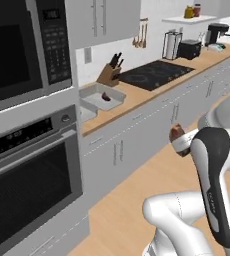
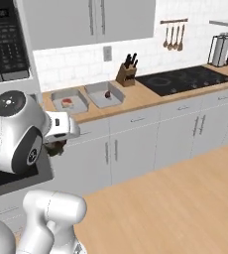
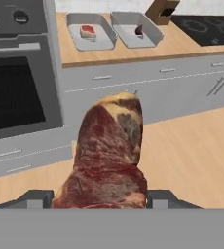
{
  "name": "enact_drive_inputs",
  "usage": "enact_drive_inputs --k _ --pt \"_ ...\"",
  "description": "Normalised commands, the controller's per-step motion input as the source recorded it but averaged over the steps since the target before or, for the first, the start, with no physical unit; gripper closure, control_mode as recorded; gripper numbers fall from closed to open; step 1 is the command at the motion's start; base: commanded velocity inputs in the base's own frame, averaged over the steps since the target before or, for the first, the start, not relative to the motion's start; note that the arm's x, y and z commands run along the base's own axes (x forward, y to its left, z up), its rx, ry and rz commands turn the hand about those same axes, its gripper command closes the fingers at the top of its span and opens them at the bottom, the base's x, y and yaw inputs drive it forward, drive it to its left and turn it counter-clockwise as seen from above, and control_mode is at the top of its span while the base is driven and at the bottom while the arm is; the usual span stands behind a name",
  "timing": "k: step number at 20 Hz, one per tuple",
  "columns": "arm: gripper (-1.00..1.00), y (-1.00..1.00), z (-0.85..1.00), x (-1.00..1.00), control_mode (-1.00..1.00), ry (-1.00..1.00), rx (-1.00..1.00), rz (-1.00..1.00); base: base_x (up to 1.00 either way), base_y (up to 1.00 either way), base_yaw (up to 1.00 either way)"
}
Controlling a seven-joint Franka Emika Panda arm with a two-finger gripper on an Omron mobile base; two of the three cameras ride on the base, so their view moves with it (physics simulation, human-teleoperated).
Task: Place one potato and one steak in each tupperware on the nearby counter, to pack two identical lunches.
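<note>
Carrying a steak (image 3: 109, 155) clamped in the gripper (image 3: 100, 198); left tupperware (image 3: 90, 33) holds one steak, right tupperware (image 3: 135, 29) one dark item; potatoes outstanding.

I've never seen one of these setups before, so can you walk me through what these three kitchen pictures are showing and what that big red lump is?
This is a computer-rendered kitchen with a white robot arm on a driving base. Two pictures come from cameras on the base, behind the arm on either side. The third comes from a camera on the hand, looking along the gripper. The red lump is a raw steak, held in the gripper. On the wooden counter sit two grey tupperware trays: the left tray holds a pinkish piece of meat, the right tray a small dark item. Nearby are a knife block and a black cooktop.
</note>
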Motion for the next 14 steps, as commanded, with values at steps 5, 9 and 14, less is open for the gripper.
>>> enact_drive_inputs --k 5,9,14 --pt "1.00 0.00 0.00 0.00 1.00 0.00 0.00 0.00 1.00 -0.44 0.20" --pt "1.00 0.00 0.00 0.00 1.00 0.00 0.00 0.00 1.00 -0.61 0.40" --pt "1.00 0.00 0.00 0.00 1.00 0.00 0.00 0.00 0.83 -0.50 0.49"
